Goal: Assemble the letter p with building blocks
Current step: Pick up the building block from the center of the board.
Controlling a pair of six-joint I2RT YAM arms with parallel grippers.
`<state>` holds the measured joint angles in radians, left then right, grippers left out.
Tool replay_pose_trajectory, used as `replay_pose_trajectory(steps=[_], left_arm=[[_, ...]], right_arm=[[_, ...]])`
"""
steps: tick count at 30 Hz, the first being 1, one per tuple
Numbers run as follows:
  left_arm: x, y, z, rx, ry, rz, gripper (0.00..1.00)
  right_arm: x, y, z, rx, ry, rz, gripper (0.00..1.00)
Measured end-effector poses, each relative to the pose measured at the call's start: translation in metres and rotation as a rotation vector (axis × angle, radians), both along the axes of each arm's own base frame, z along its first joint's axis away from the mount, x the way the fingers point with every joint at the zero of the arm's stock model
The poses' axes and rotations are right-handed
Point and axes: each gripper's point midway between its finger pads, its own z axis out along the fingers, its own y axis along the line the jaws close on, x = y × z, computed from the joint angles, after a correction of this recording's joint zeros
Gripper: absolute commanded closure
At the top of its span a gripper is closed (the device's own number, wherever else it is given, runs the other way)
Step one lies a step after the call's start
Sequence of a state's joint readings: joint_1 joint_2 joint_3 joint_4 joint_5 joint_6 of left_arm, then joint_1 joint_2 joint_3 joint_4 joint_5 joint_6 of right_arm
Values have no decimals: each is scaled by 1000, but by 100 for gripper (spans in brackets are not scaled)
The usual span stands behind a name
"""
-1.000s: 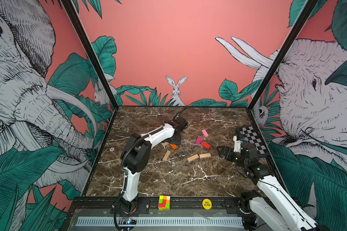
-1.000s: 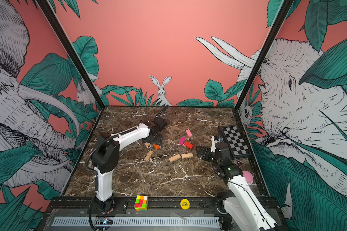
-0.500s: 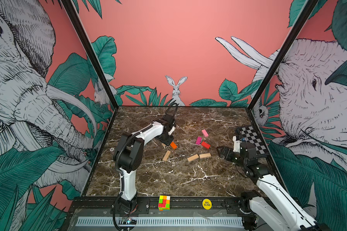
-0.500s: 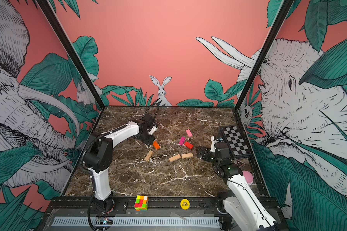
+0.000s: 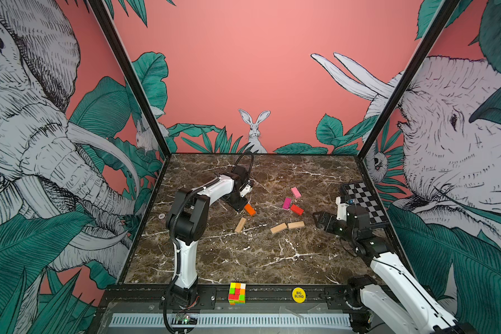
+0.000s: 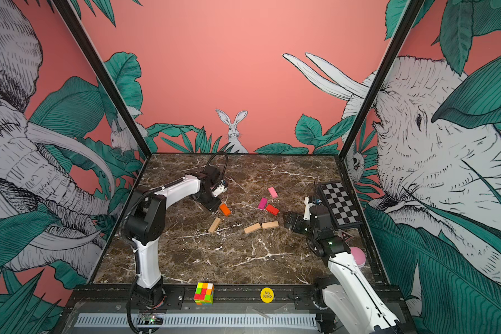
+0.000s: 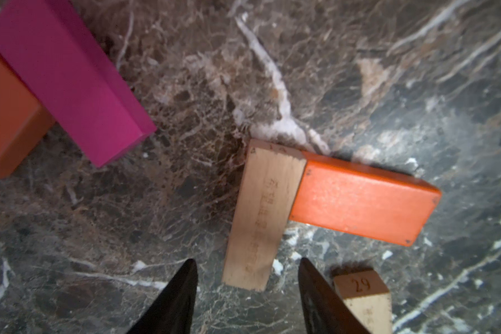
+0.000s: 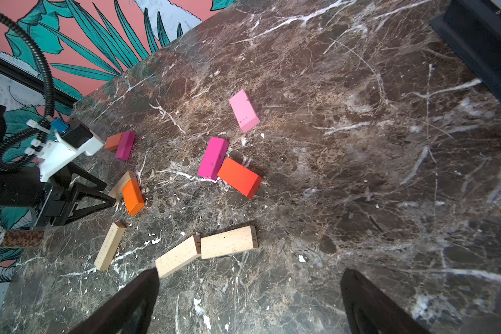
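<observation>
The building blocks lie scattered on the marble table (image 5: 243, 260). My left gripper (image 7: 246, 260) points down at a tan block (image 7: 263, 214) that butts an orange block (image 7: 362, 199). Its jaws are open; the tan block's end lies between the fingertips without touching them. In both top views the left gripper (image 5: 239, 206) (image 6: 211, 204) is right by the orange block (image 5: 249, 209) (image 6: 225, 209). A magenta block (image 7: 67, 78) and another orange one (image 7: 6, 115) lie beyond. My right gripper (image 8: 249, 274) (image 5: 318, 221) hangs open over bare marble near two tan blocks (image 8: 177, 256) (image 8: 229, 242).
A pink block (image 5: 296, 192), a magenta block (image 5: 286, 203) and a red block (image 5: 296, 209) sit mid-table, and a lone tan block (image 5: 240, 225) further left. A chessboard (image 5: 363, 202) lies at the right wall. A puzzle cube (image 5: 237, 293) and a yellow disc (image 5: 298, 295) rest on the front rail.
The left arm has drawn its elbow back to the left and the gripper has come down beside the orange block. The right arm has stayed still.
</observation>
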<state>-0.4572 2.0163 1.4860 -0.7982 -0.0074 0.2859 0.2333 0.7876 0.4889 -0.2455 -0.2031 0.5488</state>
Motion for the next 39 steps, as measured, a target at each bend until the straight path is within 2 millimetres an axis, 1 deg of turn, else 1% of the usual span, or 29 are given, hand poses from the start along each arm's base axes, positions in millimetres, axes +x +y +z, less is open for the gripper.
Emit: replay_pose_trajectory(steps=[4, 6, 10, 13, 19, 22, 26, 32, 35, 39], left_arm=[[0, 1, -5, 11, 7, -10, 42], [0, 1, -7, 14, 11, -12, 43], [1, 1, -8, 14, 7, -12, 47], [1, 1, -9, 16, 10, -12, 49], [0, 0, -13, 13, 22, -6, 56], [0, 0, -13, 8, 23, 2, 58], [-1, -1, -13, 3, 26, 14, 63], [-1, -1, -13, 1, 28, 64, 76], [-3, -1, -13, -2, 24, 99, 76], [-16, 7, -11, 4, 28, 156, 76]], right_arm=[[-3, 6, 5, 25, -11, 29, 2], [-5, 10, 11, 47, -28, 55, 2], [-8, 21, 27, 94, -81, 111, 2], [-11, 31, 33, 120, -102, 159, 2], [-23, 59, 31, 141, -95, 273, 2], [-26, 68, 28, 139, -83, 307, 2], [-25, 73, 24, 134, -74, 318, 2], [-21, 79, 18, 123, -61, 322, 2], [-20, 85, 14, 115, -51, 336, 2], [-15, 92, 13, 106, -45, 349, 2]])
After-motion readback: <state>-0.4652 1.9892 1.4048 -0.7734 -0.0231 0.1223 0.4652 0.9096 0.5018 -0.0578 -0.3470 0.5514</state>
